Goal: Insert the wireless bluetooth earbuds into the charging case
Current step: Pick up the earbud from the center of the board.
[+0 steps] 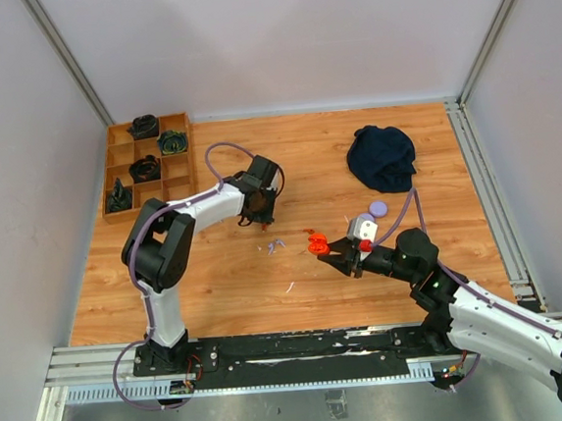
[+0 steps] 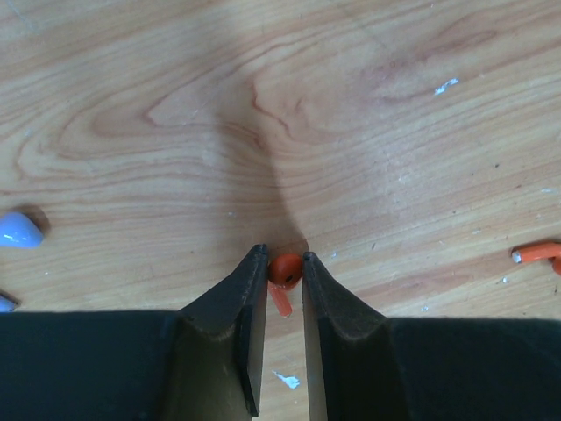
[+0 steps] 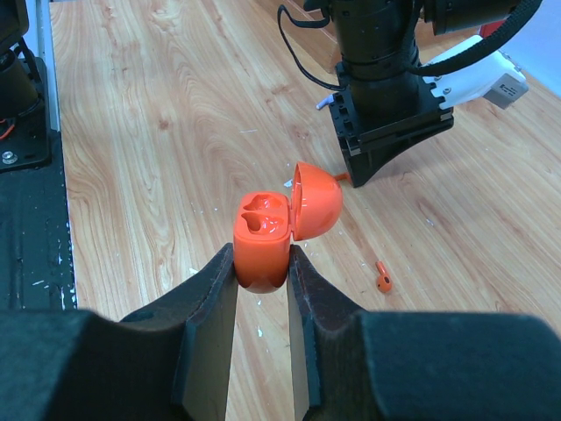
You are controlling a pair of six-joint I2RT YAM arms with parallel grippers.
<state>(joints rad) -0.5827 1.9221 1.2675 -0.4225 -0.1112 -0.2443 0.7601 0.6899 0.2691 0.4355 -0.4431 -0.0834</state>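
Note:
My left gripper (image 2: 282, 256) is opening around an orange-red earbud (image 2: 285, 268), its round head right at the wooden table surface, stem pointing back between the fingers. A second orange-red earbud (image 2: 538, 254) lies to its right, the same earbud (image 3: 383, 279) appearing in the right wrist view. Two pale lilac earbuds (image 2: 17, 231) lie at the left edge. My right gripper (image 3: 261, 254) is shut on the orange charging case (image 3: 263, 235), held above the table with its lid (image 3: 317, 200) swung open and both sockets empty. From above, the case (image 1: 316, 245) is right of the left gripper (image 1: 262, 215).
A wooden compartment tray (image 1: 111, 176) with dark items stands at the back left. A dark blue cloth (image 1: 382, 157) lies at the back right, with a round lilac puck (image 1: 378, 207) just in front of it. Small pale bits (image 1: 274, 246) lie mid-table.

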